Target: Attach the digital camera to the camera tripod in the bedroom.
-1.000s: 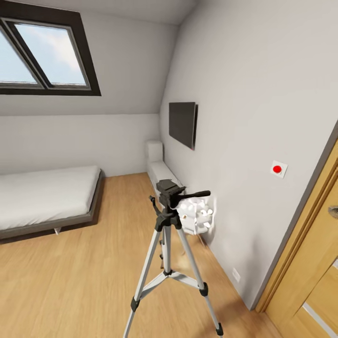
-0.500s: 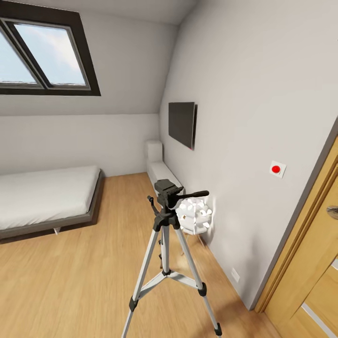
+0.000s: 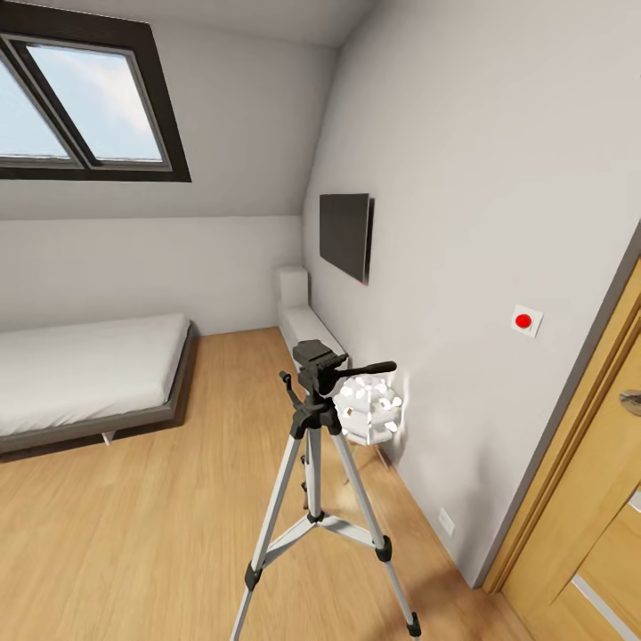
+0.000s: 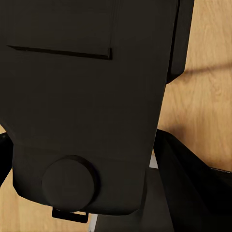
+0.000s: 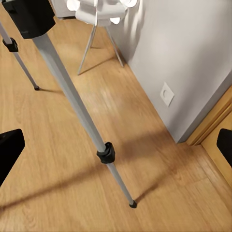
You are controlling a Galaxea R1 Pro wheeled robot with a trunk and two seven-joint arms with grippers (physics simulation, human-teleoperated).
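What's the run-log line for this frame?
camera tripod upright, head bare | floor lamp behind it | right fingers open near tripod leg | left: unclear

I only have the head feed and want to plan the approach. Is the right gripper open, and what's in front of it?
Observer: Open. The right gripper has its fingertips far apart, with a camera tripod leg between them in the right wrist view.
Operator: Is that leg's foot planted?
Observer: Yes, its black foot rests on the wood floor, apart from the wall.
Operator: And the left wrist view?
Observer: A dark boxy body with a round knob sits close to the lens; I can't tell whether it's held.
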